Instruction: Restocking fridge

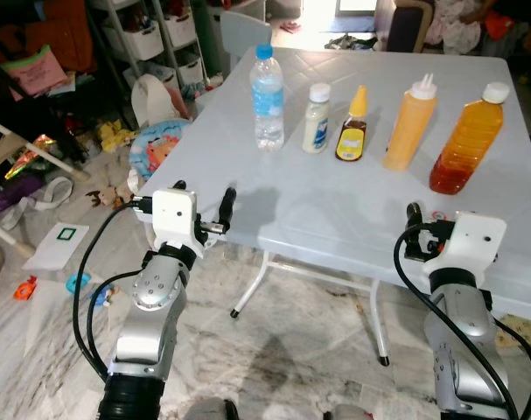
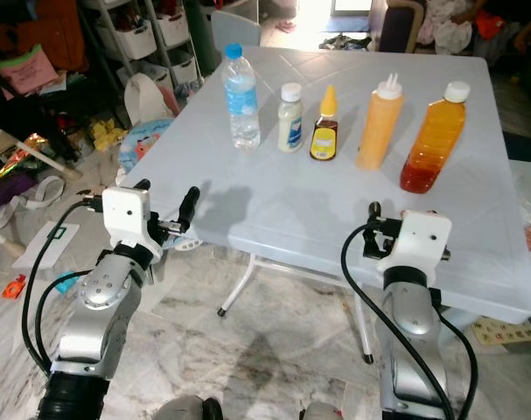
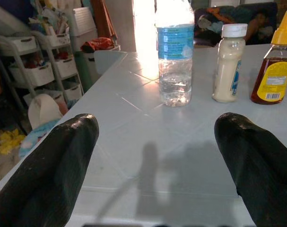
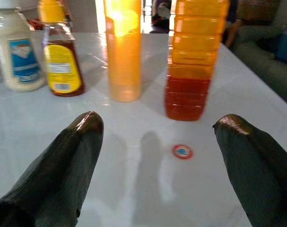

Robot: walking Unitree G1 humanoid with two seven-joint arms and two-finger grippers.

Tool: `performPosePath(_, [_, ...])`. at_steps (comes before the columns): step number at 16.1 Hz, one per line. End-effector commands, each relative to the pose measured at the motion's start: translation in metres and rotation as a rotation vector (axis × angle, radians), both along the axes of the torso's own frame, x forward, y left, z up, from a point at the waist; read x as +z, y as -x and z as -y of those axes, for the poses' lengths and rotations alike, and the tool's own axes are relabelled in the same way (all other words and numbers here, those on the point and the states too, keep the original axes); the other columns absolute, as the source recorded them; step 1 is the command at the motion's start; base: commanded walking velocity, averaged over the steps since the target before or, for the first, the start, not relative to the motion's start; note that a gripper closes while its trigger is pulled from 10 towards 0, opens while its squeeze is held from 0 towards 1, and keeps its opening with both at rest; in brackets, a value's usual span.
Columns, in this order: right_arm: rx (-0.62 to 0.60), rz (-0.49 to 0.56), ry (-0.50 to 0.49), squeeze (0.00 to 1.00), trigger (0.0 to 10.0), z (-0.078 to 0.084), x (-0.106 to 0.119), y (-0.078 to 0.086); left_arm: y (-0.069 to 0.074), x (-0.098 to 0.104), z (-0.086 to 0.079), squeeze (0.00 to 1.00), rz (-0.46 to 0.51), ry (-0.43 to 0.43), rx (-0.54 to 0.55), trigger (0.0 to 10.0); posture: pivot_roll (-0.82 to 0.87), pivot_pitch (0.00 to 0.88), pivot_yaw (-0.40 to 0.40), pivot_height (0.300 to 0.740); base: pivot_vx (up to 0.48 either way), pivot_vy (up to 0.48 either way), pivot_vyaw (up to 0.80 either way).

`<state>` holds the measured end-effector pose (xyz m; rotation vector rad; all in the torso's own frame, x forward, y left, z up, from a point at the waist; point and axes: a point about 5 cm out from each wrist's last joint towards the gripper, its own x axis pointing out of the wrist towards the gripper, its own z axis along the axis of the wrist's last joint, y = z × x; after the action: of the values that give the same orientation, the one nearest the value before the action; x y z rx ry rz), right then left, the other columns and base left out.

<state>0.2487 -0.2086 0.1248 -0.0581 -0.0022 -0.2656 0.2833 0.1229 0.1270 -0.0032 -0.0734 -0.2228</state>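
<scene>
Both grippers spread wide, holding nothing.
Left gripper [image 3: 155, 156] faces the water bottle [image 3: 175, 52]; right gripper [image 4: 157, 151] faces the orange-liquid bottle [image 4: 195, 56] over the table [image 1: 335, 210].

Backlight from the far doorway glares off the table [image 3: 134, 90]; wrist views look soft.

Bench [image 1: 335, 219]: I see pale grey-white with faint diagonal lines.
Water bottle [image 1: 267, 87]: clear, blue cap and label.
Mayo [image 1: 316, 119]: cream, white cap.
Honey [image 1: 352, 127]: dark amber, yellow cap and label.
Squeeze bottle [image 1: 410, 122]: orange, white nozzle.
Oil [image 1: 467, 140]: orange over red, white cap.
Jaws: black on both.
</scene>
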Motion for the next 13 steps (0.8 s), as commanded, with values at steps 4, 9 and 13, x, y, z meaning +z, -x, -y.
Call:
performPosePath(4, [-0.006,0.030,-0.004,1.00,10.0,0.000,0.004,0.003,0.001,-0.002,-0.003,0.00,-0.020,0.004,-0.025,10.0,-0.08,0.029,0.093,0.740,0.000,0.000,0.00])
performPosePath(9, [0.001,0.128,0.150,1.00,10.0,-0.003,0.029,-0.007,-0.006,0.012,0.001,0.00,0.022,0.021,-0.059,10.0,-0.09,0.057,0.098,0.740,0.000,0.000,0.00])
performPosePath(13, [-0.058,0.101,0.131,0.00,10.0,0.002,0.026,-0.007,0.004,0.004,0.013,0.00,0.008,0.079,-0.117,10.0,-0.09,0.071,0.113,0.740,0.163,0.000,-0.40])
